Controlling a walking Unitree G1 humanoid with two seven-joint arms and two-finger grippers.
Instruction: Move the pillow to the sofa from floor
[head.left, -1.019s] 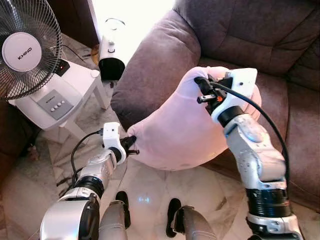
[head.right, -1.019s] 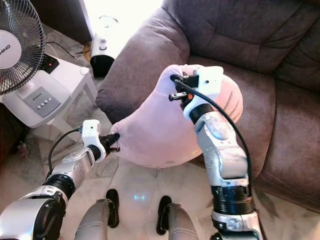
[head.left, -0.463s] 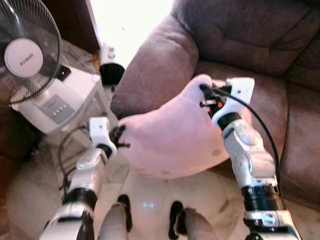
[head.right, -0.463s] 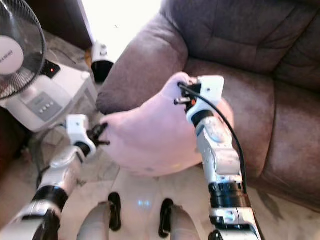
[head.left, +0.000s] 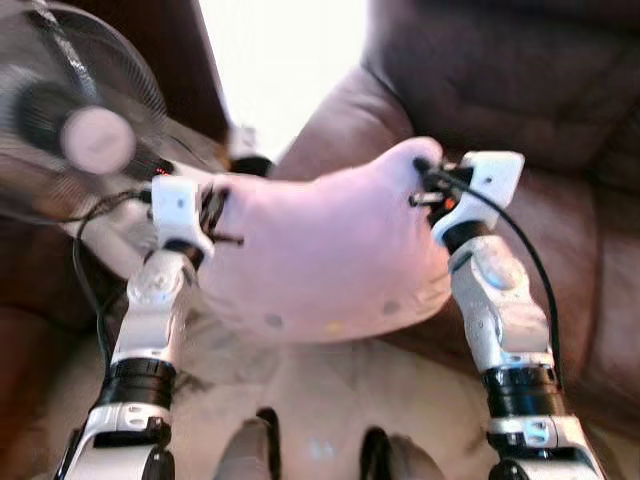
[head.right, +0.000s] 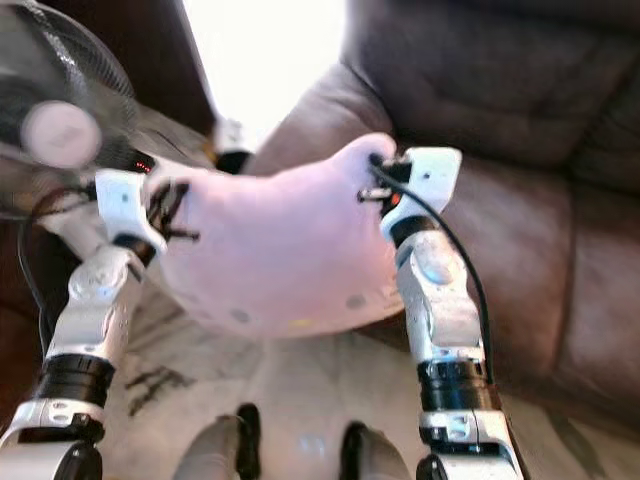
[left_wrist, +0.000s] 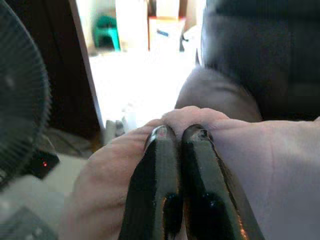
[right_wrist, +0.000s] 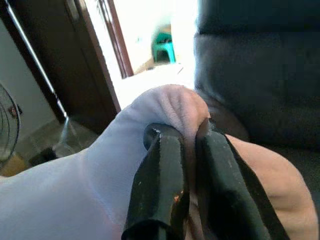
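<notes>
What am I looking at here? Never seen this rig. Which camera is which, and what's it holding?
It is a humanoid robot with two silver arms, each ending in two black fingers. The two wide pictures come from a stereo camera on its head, looking down at its own arms. The two close-ups come from cameras on each wrist, looking along the fingers. The left gripper and the right gripper each pinch one end of a pale pink pillow, holding it up off the marble floor in front of a brown sofa. A standing fan is on the robot's left. The head views are blurred.
</notes>
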